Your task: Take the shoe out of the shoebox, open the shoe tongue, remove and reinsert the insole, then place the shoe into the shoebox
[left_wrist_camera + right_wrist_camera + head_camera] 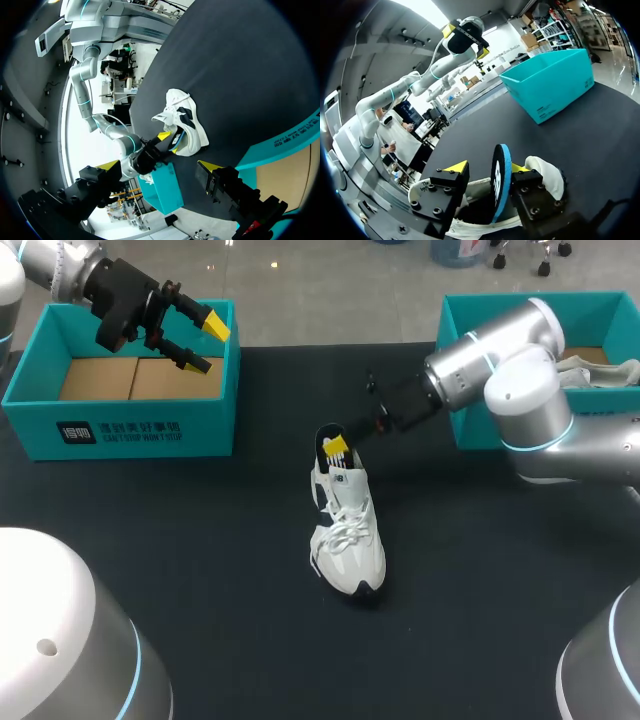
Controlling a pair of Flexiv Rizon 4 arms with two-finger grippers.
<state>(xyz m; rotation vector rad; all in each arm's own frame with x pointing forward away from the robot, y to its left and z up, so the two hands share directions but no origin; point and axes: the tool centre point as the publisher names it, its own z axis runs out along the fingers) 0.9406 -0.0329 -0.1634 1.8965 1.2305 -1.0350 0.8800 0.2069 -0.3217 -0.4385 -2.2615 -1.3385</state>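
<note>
Shoe point(352, 558) already out of any shoebox, standing on its sole near the middle of the dark surface point(200, 570), toe toward the near edge, heel toward the right arm point(520, 380). First step therefore judged done.

Laces point(343, 522) loose and spread over the tongue point(345, 485); how far the tongue is opened not clear from these views.

Insole point(501, 182) standing on edge in the heel opening, lower part inside the shoe, upper part well clear of it. Insole step judged half-way, with no means of telling removal from reinsertion.

Right end effector point(487, 169) at the heel opening, fingers moderately apart on either side of the insole, one finger against it, a dark gap showing before the other; hence judged not clamped.

Left end effector point(208, 345) wide and empty, held above the left shoebox point(120, 430), well apart from the shoe. Only a cardboard floor point(100, 378) visible inside that box.

Right shoebox point(470, 320) behind the right arm, with a pale object point(600, 370) inside, possibly a second shoe.

Remaining, by judgement: insole laid flat inside the shoe, then shoe lifted into a shoebox.
</note>
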